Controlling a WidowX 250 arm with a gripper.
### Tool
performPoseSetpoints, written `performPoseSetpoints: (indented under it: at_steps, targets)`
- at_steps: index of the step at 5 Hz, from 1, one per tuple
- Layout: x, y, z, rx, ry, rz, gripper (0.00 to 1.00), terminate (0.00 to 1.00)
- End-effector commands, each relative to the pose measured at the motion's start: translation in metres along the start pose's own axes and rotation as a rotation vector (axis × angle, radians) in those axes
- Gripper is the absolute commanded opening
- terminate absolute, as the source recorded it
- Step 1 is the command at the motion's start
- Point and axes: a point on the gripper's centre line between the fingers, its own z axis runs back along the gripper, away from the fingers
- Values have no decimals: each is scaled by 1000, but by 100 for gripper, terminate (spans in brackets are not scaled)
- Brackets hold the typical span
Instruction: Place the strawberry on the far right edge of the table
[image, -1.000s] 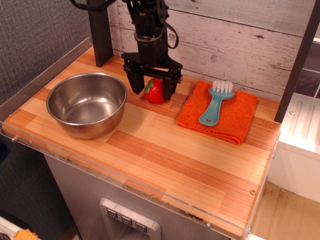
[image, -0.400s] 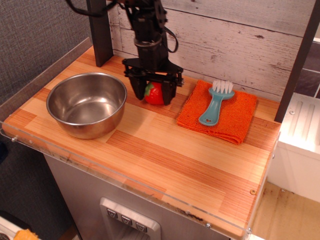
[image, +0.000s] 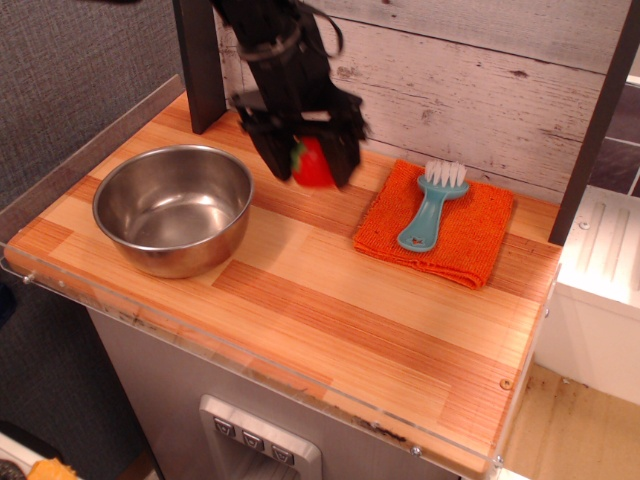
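Note:
The red strawberry (image: 313, 164) with its green cap sits between the two black fingers of my gripper (image: 309, 168), which is shut on it and holds it a little above the striped wooden table (image: 330, 310). The gripper hangs at the back of the table, between the steel bowl and the orange cloth, and is slightly blurred. The table's far right edge (image: 530, 330) lies well to the right of the gripper.
A steel bowl (image: 173, 208) stands at the left. An orange cloth (image: 470, 235) with a teal brush (image: 432, 208) on it lies at the back right. A dark post (image: 202, 60) stands at the back left, another (image: 595, 125) at the right. A white unit (image: 600, 290) is beside the table.
The gripper closed on the strawberry on the table, then lifted it upward and tilted slightly. The bowl, cloth and brush have not moved.

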Motion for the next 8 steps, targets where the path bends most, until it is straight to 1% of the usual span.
performPoseSetpoints:
  at_steps: [1, 2, 3, 4, 5, 6, 7, 8]
  targets:
    - [-95, -72, -21, 25, 76, -250, 0, 0]
    - [-116, -86, -26, 63, 100, -246, 0, 0]
    - [-107, -93, -36, 91, 95, -196, 0, 0]
    - [-88, -93, -32, 83, 60, -163, 0, 0]
    - [-69, -91, -34, 64, 46, -128, 0, 0]
    - [-71, -87, -48, 85, 81, -123, 0, 0]
    - [-82, -83, -68, 120, 129, -126, 0, 0]
    - [-88, -82, -80, 142, 158, -127, 0, 0]
